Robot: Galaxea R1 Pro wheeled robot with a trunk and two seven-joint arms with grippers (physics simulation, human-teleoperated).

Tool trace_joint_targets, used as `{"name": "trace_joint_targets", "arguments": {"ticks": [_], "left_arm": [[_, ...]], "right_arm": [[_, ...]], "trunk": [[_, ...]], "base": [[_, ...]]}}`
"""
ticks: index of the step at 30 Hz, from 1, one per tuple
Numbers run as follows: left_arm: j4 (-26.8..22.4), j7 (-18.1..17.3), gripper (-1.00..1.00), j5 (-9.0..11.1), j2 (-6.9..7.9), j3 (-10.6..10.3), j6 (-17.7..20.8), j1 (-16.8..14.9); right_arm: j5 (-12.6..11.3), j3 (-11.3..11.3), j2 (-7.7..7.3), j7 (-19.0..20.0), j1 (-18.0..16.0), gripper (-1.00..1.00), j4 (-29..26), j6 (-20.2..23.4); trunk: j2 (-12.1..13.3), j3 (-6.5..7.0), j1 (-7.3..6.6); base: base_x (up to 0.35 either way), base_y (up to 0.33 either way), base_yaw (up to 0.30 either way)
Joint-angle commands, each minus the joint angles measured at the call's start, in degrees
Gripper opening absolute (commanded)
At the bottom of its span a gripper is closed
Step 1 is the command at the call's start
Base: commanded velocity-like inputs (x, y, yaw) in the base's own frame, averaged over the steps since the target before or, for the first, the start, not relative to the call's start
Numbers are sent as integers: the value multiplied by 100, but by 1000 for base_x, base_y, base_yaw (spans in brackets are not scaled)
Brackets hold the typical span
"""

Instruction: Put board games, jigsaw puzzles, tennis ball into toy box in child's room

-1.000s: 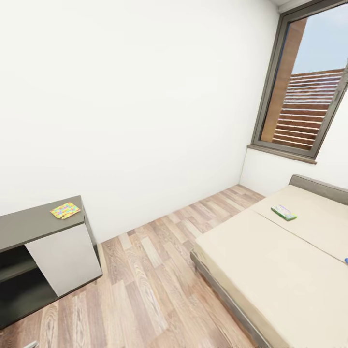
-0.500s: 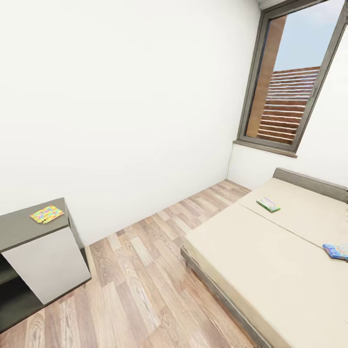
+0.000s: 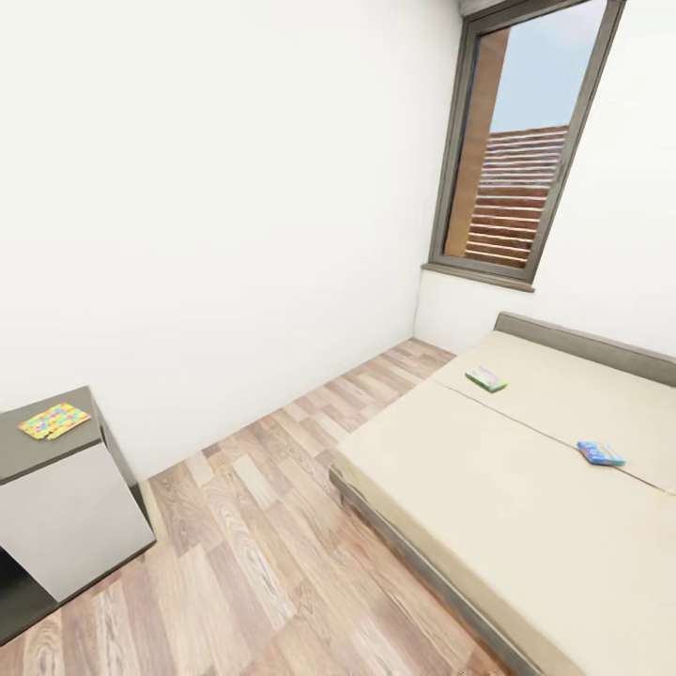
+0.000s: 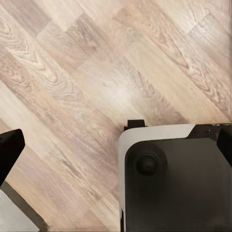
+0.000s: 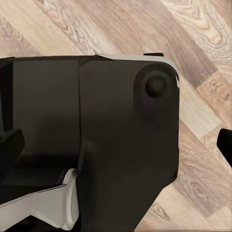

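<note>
Two board games lie on the beige bed (image 3: 507, 526): a green-edged pale blue one (image 3: 486, 378) near the headboard and a blue-purple one (image 3: 600, 453) further right. One jigsaw puzzle (image 3: 54, 421) rests flat on the dark grey cabinet end of the table (image 3: 19, 451) at the left. The toy box and the tennis ball are out of view. In the left wrist view my left gripper (image 4: 116, 147) is open above the wood floor, with nothing between its fingertips (image 4: 9, 150). My right gripper (image 5: 116, 145) is open too and holds nothing, with my dark base beneath it.
Wood-plank floor (image 3: 263, 526) runs between the cabinet's white door (image 3: 66, 526) and the bed frame. A white wall stands ahead, and a tall dark-framed window (image 3: 512, 150) sits above the grey headboard (image 3: 582, 343). My own base (image 4: 174, 183) is below both grippers.
The camera has turned right, so the whole scene has slid left. The blue-purple board game has come fully into view on the bed. Nothing itself has moved.
</note>
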Motion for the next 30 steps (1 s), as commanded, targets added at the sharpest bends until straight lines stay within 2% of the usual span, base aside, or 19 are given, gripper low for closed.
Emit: {"name": "trace_joint_targets", "arguments": {"ticks": [1, 20, 30], "left_arm": [[4, 3, 100, -7, 2, -10, -20, -4], [4, 3, 100, -12, 10, -13, -20, -6], [4, 3, 100, -48, 11, -17, -20, -6]], "right_arm": [[-4, -5, 1, 2, -1, 100, -3, -11], [-4, -6, -1, 2, -1, 100, 9, -5], [-4, -6, 0, 2, -1, 100, 10, -4]], "trunk": [[-12, -18, 1], [-12, -107, 1], [-12, -140, 1]], "base": [[-149, 0, -218], [-28, -1, -245], [35, -72, -262]]}}
